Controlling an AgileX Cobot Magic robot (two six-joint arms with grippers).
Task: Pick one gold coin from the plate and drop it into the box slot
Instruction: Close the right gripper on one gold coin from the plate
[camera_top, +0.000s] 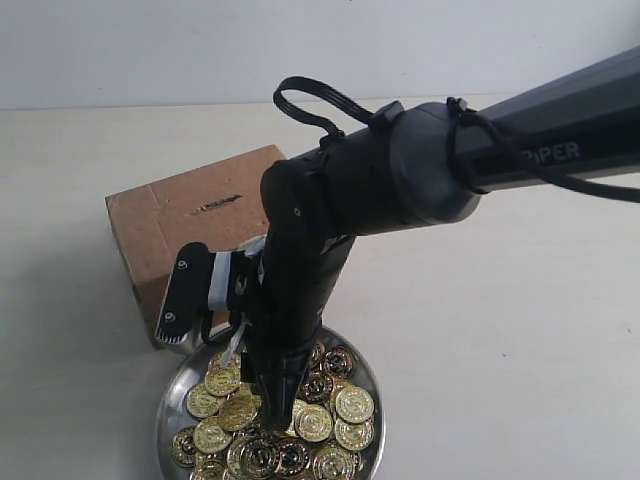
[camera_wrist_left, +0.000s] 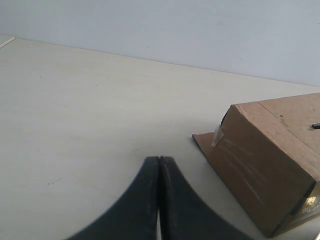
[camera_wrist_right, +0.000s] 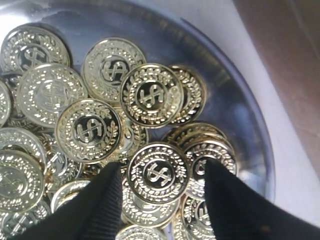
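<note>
A shiny silver plate (camera_top: 366, 372) (camera_wrist_right: 240, 107) near the front holds several gold coins. My right gripper (camera_top: 270, 412) (camera_wrist_right: 161, 172) is down in the pile and open, its black fingers standing either side of one dollar-sign gold coin (camera_wrist_right: 158, 173), not closed on it. The brown cardboard box (camera_top: 185, 215) (camera_wrist_left: 272, 150) stands behind the plate, with the thin dark slot (camera_top: 220, 203) (camera_wrist_left: 315, 125) on its top face. My left gripper (camera_wrist_left: 159, 161) hovers over bare table beside the box, fingers pressed together with nothing between them; it is out of the exterior view.
The right arm (camera_top: 450, 165) reaches in from the right and hides part of the box and plate. Pale table (camera_top: 520, 330) surrounds both; a white wall (camera_wrist_left: 200, 30) stands behind.
</note>
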